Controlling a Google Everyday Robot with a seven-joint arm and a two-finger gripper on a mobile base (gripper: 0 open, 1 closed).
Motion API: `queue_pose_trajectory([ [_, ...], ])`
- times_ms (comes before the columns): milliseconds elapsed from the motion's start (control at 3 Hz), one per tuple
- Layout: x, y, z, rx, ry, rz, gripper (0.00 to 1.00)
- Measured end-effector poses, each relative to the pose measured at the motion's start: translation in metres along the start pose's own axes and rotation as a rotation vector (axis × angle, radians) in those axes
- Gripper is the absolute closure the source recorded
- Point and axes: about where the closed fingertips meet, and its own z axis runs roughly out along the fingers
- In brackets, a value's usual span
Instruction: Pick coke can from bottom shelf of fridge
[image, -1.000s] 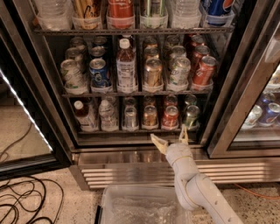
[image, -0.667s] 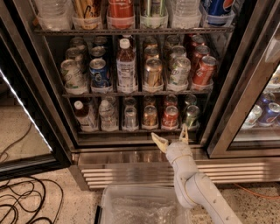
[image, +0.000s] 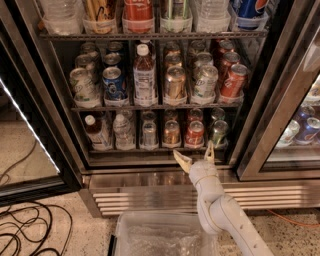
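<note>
One end effector (image: 193, 151) on single arm, fingers spread wide, nothing held. It hovers at fridge (image: 150, 177) sill, just above clear bin (image: 131, 235).

Coke can (image: 195, 134) stands on bottom shelf (image: 125, 150), long axis vertical. It sits straight ahead and slightly above, lined up with gap between fingers. Near, not touching.

Bronze can (image: 171, 133) close on one side, green can (image: 218, 132) close on other. Looks like tight squeeze for fingers.

Can's base hidden behind shelf rail, lettering unreadable. Cans behind it dim but visible. Arm's lower end cut off at frame edge.
</note>
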Motion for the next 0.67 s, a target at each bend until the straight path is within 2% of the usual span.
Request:
queue_pose_trajectory([
  [333, 0.006, -0.011, 0.017, 0.028, -0.011, -0.007, 0.33],
  [667, 0.007, -0.01, 0.036, 0.03, -0.027, 0.02, 0.35],
])
